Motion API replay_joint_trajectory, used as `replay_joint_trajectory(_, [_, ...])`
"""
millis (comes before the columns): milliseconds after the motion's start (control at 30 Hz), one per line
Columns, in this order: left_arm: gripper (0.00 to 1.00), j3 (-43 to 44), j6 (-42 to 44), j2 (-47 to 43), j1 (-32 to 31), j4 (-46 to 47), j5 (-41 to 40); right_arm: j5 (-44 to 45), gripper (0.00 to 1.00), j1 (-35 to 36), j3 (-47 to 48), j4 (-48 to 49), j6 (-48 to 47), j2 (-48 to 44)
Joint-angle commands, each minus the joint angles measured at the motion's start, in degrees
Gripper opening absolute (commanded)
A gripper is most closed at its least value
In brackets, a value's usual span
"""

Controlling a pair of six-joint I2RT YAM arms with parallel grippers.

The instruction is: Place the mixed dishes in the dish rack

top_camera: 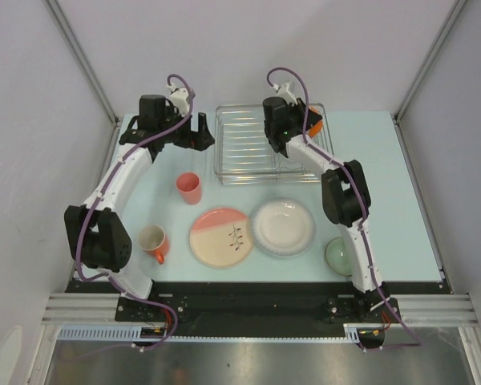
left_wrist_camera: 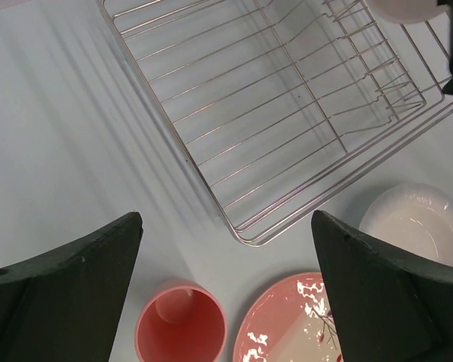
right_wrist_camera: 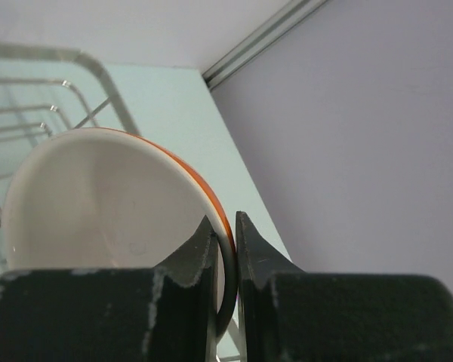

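Held bowl: a bowl (right_wrist_camera: 98, 204), white inside and orange outside, is up at the far right corner of the rack (top_camera: 248, 156). It is tipped on edge, probably so it can go down between the wires.
Right pincer (right_wrist_camera: 225, 226): closed tight on the bowl's rim, one finger inside and one outside. My guess is that the bowl is too wide to span, so it is pinched by the rim.
Rack: at the far middle of the table (top_camera: 385, 184). In the left wrist view its bars look bare.
Dishes outside the rack: tumbler (top_camera: 189, 188), mug (top_camera: 153, 242), pink-and-cream plate (top_camera: 220, 237), white plate (top_camera: 282, 227) and green bowl (top_camera: 337, 255) sit nearer the arm bases.
Left pincer (top_camera: 194, 132): wide open and holding nothing. It hovers just left of the rack, above the tumbler, which looks like the likely next pick.
Hard to make out: from above, the right arm covers the held bowl and only an orange sliver shows. I cannot tell whether it touches the wires. Its base is cut off in the right wrist view. The green bowl is half hidden behind the right forearm.
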Motion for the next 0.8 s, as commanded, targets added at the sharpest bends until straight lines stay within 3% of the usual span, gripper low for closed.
replay_joint_trajectory(0, [1.00,0.01,-0.58,-3.09,0.42,1.48,1.44,-1.55,0.00,-0.92,3.82,-12.14,9.74,2.03])
replay_joint_trajectory(233, [0.99,-0.69,-0.23,-4.06,0.51,1.57,1.26,-1.38,0.00,-1.97,3.30,-10.76,9.75,2.56])
replay_joint_trajectory(467, [1.00,-1.75,-0.49,-3.71,1.04,2.09,1.79,-0.15,0.00,-3.46,0.23,-2.43,3.60,-0.16])
replay_joint_trajectory(767, [0.99,-2.19,-0.67,-3.80,1.13,2.54,1.97,-0.94,0.00,-2.85,0.49,-3.54,5.17,0.97])
